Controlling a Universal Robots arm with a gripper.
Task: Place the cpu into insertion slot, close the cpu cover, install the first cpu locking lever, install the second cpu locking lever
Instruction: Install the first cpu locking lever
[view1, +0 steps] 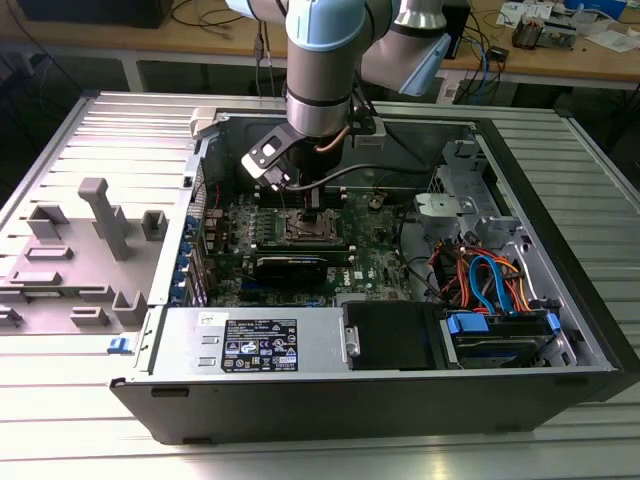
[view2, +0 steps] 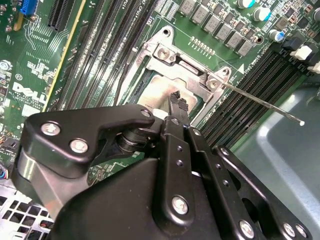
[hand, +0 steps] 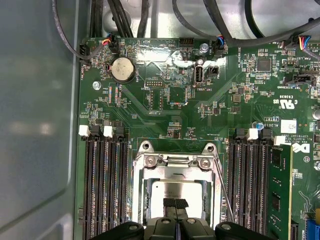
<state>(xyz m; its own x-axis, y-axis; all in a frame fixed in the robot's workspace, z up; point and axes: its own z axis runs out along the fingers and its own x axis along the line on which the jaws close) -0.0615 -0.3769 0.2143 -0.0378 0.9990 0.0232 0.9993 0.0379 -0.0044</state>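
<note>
The cpu (hand: 170, 189) lies flat in the insertion slot (hand: 144, 192) on the green board, its dull silver top showing through the window of the cpu cover (hand: 175, 162). The cover lies down over the chip (view2: 157, 92). My gripper (hand: 175, 204) hangs just above the cpu's near edge with its two black fingertips (view2: 177, 106) pressed together and nothing between them. A thin wire locking lever (view2: 260, 102) sticks out at an angle from the cover's corner, over the memory slots. In the exterior view the gripper (view1: 312, 205) stands over the socket (view1: 303, 230) inside the open case.
Long black memory slots (hand: 102, 185) flank the socket on both sides. Black cables (hand: 125, 17) run along the board's far edge by a coin battery (hand: 122, 69). The grey case wall (hand: 37, 125) lies beside the board. A power supply (view1: 255, 345) and drive bay (view1: 495, 335) fill the case's front.
</note>
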